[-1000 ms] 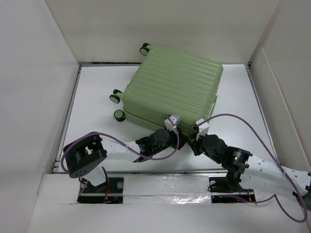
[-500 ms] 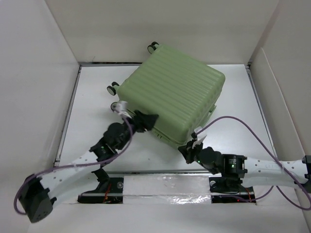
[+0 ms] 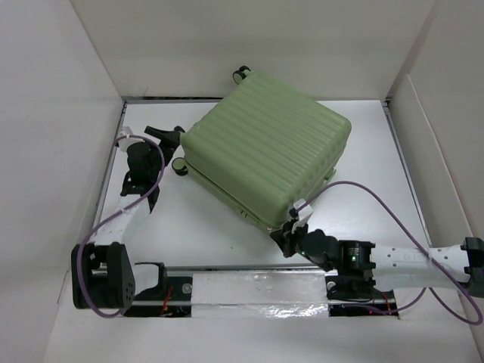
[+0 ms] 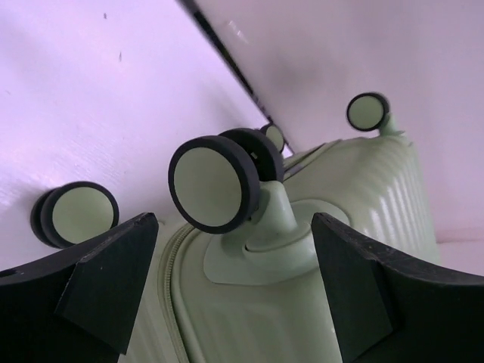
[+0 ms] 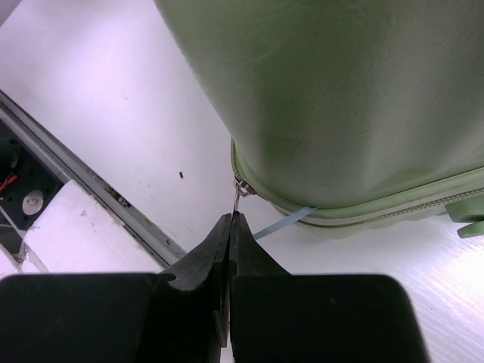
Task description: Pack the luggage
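Find the luggage (image 3: 265, 162) lying flat in the middle of the table (image 3: 189, 227), ribbed shell up, lid down, turned at a slant with its wheels toward the far left and 1 corner pointing at the near edge. Note the right gripper (image 5: 231, 219) at that near corner, jaws pressed together with the thin zip pull (image 5: 240, 193) pinched at the very tips. Note the left gripper (image 4: 234, 257) at the wheel end, jaws spread wide and gripping nothing, with 1 wheel (image 4: 215, 181) standing untouched between the fingers (image 4: 106, 287).

Judging from this, running the zip round to close the case; cannot tell how much of the track is left.

- Keep the pull along the seam line rather than away from the shell, since so shallow a grip on so thin a tab could slip under a sideways tug.
- Slow down round the corner curve and turn the wrist with the track.
- Watch the light blue strip (image 5: 283, 221) poking out of the seam just beside the slider: likely to jam in the teeth if dragged over, so tuck it in or ease past gently.
- Expect the case to roll or swing on the smooth table when pulled. Bring the left gripper against the wheel end, or close it on the wheel stem, to brace the case before hauling
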